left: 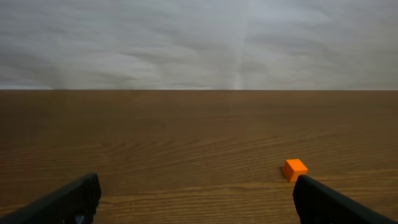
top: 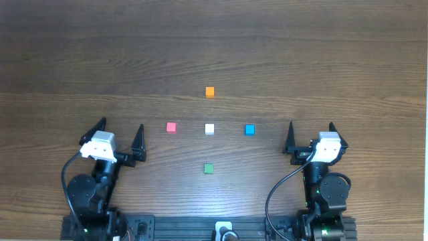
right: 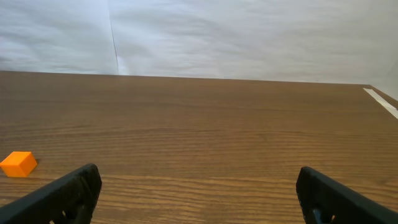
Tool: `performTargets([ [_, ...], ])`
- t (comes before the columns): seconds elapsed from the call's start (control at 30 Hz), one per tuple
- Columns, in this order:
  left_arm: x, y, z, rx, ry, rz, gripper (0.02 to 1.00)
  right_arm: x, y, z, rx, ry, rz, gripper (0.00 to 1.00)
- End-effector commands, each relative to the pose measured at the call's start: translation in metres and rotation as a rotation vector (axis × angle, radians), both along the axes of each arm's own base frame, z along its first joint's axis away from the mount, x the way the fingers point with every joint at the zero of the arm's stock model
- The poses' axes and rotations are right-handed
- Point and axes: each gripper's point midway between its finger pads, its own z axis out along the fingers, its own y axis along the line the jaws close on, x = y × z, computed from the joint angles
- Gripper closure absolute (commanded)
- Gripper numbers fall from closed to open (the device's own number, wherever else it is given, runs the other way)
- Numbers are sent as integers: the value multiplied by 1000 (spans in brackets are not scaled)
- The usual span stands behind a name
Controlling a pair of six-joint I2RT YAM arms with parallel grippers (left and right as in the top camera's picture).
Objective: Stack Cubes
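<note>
Centrally, sharp-edged cubes, orange (top: 210,92), pink (top: 171,127), white (top: 210,129), blue (top: 249,129), green (top: 208,169), dot grained wooden table (top: 334,53); left gripper (top: 122,124), right gripper (top: 311,125) gape empty.

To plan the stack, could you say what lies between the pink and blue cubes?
The white cube lies between them, as the top view shows.

A brown wooden table (top: 214,40) spans the scene, its grain running from side to side. Beyond its far edge stands a pale grey-white backdrop (left: 186,43), lightly creased. In the right wrist view a dark upright seam (right: 114,37) divides it, and a thin pale strip (right: 380,101) lies near the table's edge. The light is soft and even.
</note>
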Motion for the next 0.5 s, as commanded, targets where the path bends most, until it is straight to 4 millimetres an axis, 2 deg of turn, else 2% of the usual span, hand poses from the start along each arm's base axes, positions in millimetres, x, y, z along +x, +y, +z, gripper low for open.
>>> performTargets([
  [0.03, 0, -1, -1, 10, -4, -10, 18, 0, -4, -2, -5, 2, -19, 9],
  [0.5, 0, 1, -1, 11, -4, 1, 18, 0, -4, -2, -5, 2, -19, 7],
])
